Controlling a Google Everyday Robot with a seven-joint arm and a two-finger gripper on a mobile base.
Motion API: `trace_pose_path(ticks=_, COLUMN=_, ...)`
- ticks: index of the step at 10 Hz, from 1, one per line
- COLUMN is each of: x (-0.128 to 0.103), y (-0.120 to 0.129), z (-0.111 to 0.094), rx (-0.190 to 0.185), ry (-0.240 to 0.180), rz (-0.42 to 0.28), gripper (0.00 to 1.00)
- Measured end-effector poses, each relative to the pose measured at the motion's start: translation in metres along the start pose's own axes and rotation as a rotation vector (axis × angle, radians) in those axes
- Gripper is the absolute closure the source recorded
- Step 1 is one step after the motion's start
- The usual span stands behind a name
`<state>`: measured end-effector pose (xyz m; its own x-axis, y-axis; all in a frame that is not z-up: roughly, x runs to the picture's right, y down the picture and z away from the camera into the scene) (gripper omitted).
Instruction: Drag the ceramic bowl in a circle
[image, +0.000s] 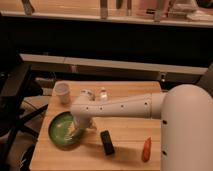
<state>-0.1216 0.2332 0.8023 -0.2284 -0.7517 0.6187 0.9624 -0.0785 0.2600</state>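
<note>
gripper (79, 129): at the ceramic bowl's (60, 131) right rim, outline blurred
ceramic bowl: right rim hidden under the arm (120, 106)
robot body (187, 130): right of bowl, cut off by picture's edges

Ceramic bowl (61, 132): glossy green, with faint paler rings inside.
My gripper (80, 130), at the bowl's right rim: whitish grey.
My arm (120, 106): white, with a row of small dark dots along it.
Cup (62, 93): white.
Block (106, 142): black.
Small long item (146, 149) beside my arm: orange-red.
Table (127, 132): light tan wood.
</note>
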Motion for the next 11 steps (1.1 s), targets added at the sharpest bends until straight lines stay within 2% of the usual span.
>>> trace_pose_path(ticks=9, x=-0.001, y=-0.0038, z=0.0059, rx=0.001, ry=-0.021, rz=0.02, gripper=0.2)
trace_pose_path(ticks=11, x=-0.0016, y=-0.0041, z=0.0068, rx=-0.002, ry=-0.025, rz=0.024, gripper=0.3)
